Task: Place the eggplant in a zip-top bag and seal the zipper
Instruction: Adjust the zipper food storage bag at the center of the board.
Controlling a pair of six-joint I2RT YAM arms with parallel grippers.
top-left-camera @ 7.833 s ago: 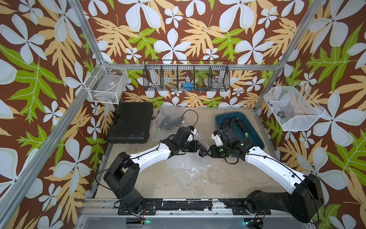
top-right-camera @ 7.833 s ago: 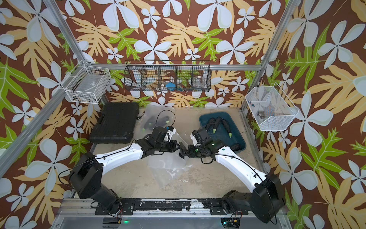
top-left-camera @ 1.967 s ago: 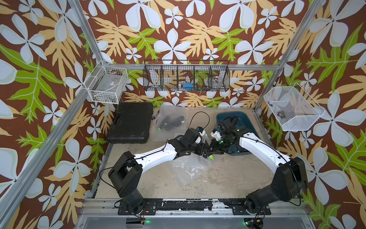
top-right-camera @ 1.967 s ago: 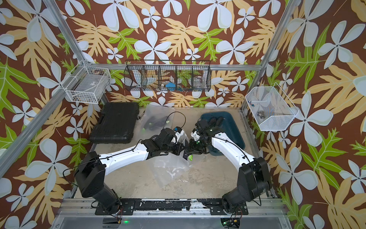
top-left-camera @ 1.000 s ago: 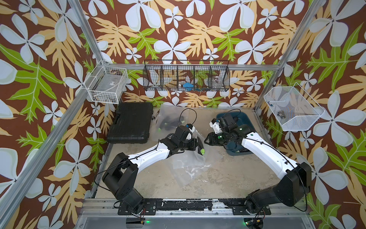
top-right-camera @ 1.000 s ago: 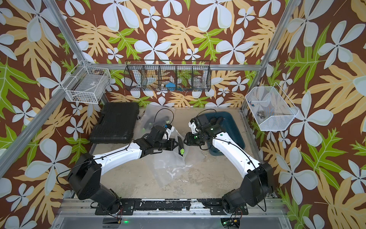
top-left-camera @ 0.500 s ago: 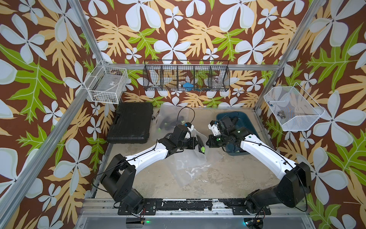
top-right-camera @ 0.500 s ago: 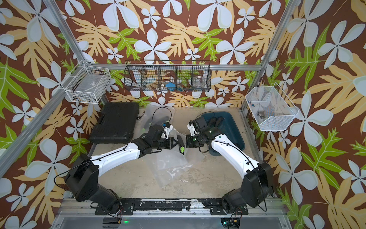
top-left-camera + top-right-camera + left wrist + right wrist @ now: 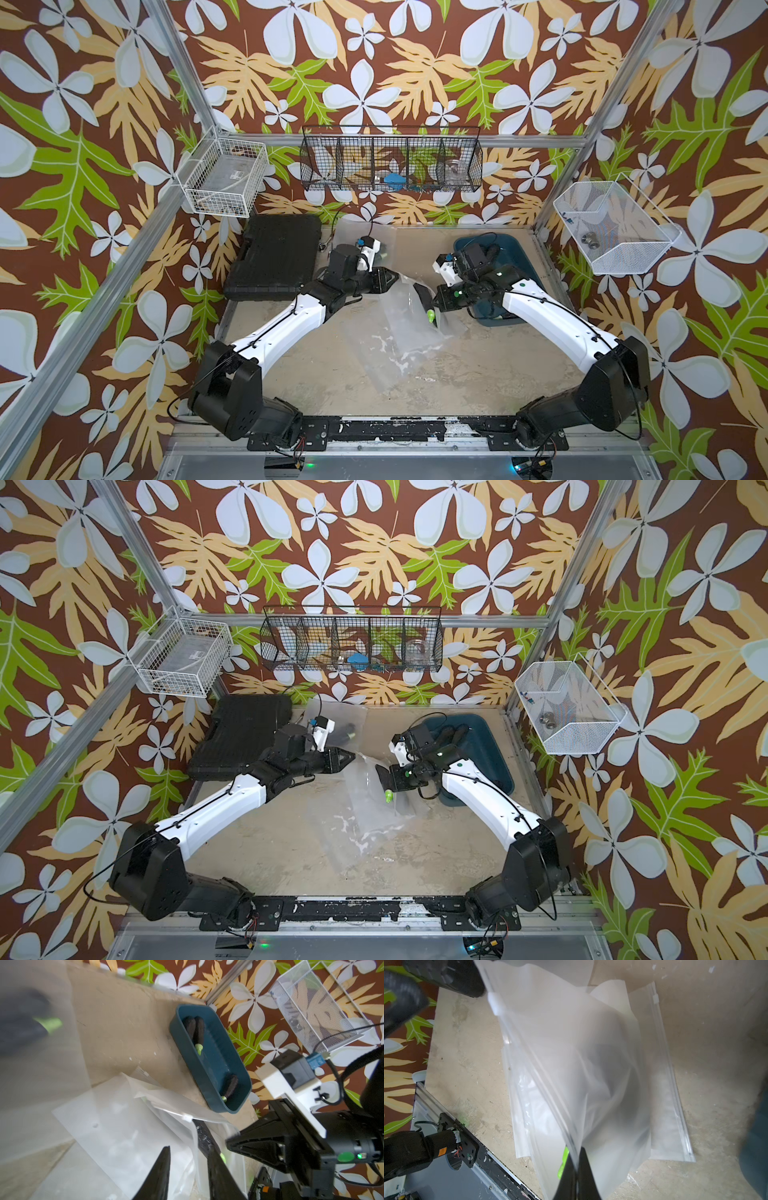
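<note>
A dark eggplant (image 9: 424, 298) with a green stem hangs inside the translucent zip-top bag (image 9: 395, 332), which is held up off the table in both top views. My right gripper (image 9: 435, 296) is shut on the bag's zipper edge (image 9: 571, 1142), right beside the eggplant's green stem (image 9: 563, 1159). The left gripper (image 9: 394, 275) stands at the other end of the bag's mouth, by the white slider (image 9: 494, 1004). Its fingers (image 9: 164, 1165) are apart, with bag film loose between them. In the left wrist view, the eggplant (image 9: 204, 1138) shows dark through the film.
A teal bin (image 9: 517, 253) behind the right arm holds other eggplants (image 9: 196, 1030). More flat bags (image 9: 670, 1084) lie under the held one. At the back lies another bag with an eggplant (image 9: 25, 1022), and a black case (image 9: 276, 257) sits back left. Wire baskets hang on the walls.
The right gripper has closed on the bag's zipper edge near the eggplant. The left gripper has opened and let go of the bag's edge, staying near the slider.
</note>
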